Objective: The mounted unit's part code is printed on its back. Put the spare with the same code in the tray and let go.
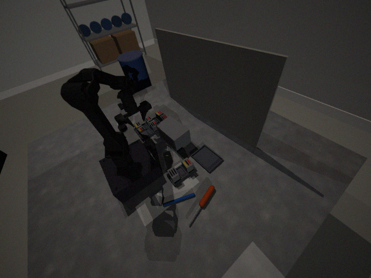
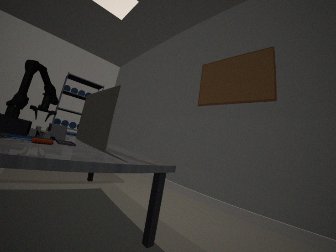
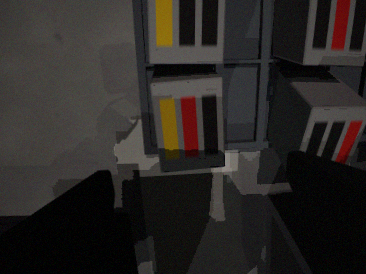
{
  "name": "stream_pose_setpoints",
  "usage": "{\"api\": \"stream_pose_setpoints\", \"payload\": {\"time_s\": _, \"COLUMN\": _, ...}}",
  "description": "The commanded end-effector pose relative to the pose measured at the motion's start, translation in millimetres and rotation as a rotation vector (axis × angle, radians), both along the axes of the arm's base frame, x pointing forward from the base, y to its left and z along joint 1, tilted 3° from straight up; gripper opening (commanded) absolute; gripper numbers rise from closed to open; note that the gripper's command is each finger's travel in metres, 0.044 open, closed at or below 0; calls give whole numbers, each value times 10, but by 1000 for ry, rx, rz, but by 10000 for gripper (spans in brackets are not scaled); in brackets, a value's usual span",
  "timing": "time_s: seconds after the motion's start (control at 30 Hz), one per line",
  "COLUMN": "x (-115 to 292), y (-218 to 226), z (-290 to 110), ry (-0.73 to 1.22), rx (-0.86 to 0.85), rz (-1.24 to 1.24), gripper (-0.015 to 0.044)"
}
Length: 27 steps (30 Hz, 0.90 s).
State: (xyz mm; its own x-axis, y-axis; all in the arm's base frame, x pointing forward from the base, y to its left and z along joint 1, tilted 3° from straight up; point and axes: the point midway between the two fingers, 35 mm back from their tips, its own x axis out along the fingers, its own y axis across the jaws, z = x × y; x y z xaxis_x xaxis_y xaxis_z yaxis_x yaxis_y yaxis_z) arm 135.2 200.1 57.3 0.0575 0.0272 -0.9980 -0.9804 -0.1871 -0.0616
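Four spares show ahead of the hand (image 3: 206, 224) in the wrist view, each bearing three stripes running away from it. The yellow-red-black spare (image 3: 186, 125) sits nearest, just ahead of the fingertips, in a dark divided holder (image 3: 264, 56) on the worktop (image 3: 56, 69); the yellow-black-black spare (image 3: 187, 6) sits beyond it. The hand is partly open and grasps nothing.
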Motion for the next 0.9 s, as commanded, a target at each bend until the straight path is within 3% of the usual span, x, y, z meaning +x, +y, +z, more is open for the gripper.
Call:
{"api": "stream_pose_setpoints", "payload": {"time_s": 0.0, "x": 17, "y": 7, "z": -12, "ry": -8, "rx": 1, "rz": 3, "gripper": 300}}
{"api": "stream_pose_setpoints", "payload": {"time_s": 0.87, "x": 57, "y": 44, "z": -422, "ry": -8, "rx": 1, "rz": 3, "gripper": 300}}
